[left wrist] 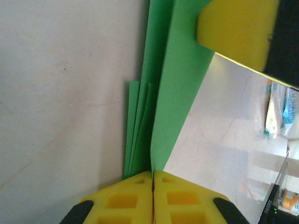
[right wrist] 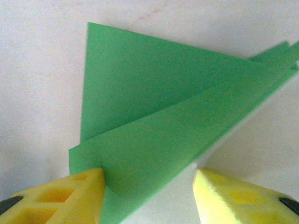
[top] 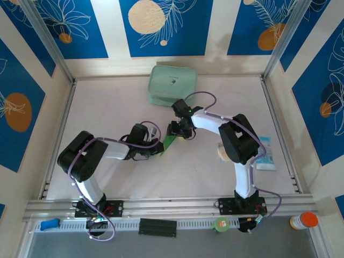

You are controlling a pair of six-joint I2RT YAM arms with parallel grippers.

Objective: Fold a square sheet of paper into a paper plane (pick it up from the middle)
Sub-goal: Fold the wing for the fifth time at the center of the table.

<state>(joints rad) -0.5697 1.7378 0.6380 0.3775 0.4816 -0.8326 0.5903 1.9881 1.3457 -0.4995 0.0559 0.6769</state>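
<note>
Finds the paper plane (right wrist: 154, 107) on the table (top: 107, 107) at 6 o'clock of the mint pouch (top: 172, 83), pinched in the clenched left gripper (left wrist: 153, 175), right gripper (right wrist: 149, 175) released astride it; judges it light, thin, limp, easily creased, best taken on the layered fold, not a loose flap.

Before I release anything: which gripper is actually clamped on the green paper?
The left gripper: its yellow jaws are pressed shut on the green paper at its edge. The right gripper has its jaws standing apart, with the paper between them.
</note>
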